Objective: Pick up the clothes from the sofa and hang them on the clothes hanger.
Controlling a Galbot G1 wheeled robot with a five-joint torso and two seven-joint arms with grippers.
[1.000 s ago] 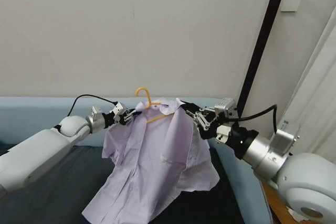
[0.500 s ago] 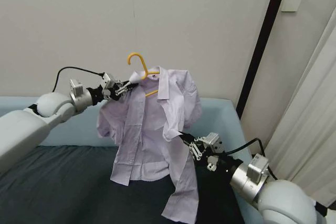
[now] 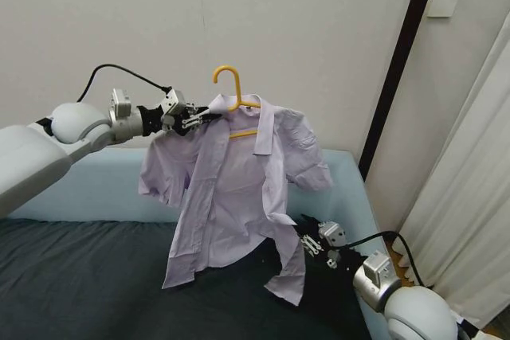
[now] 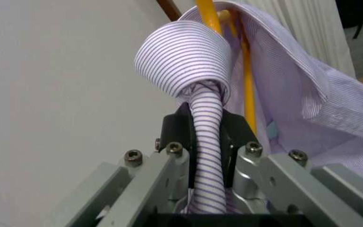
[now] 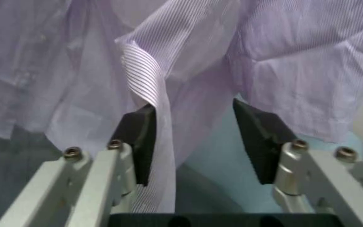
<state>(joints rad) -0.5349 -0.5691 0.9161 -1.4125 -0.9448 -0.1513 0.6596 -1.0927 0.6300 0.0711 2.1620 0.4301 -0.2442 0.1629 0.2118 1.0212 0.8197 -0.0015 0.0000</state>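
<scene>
So the shirt is off the sofa and already draped on the yellow hanger, high above the sofa's back edge. The left gripper is clamped tight on a rolled fold at the collar. The right gripper, low by the sofa's right end, gapes wide, with the shirt's edge hanging loose beside 1 pad. Hanging it on a rail seems left.

Lilac striped shirt, draped on yellow hanger

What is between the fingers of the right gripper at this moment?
In the right wrist view, a hanging edge of the striped shirt lies between the open fingers of the right gripper, close to one of them.
</scene>
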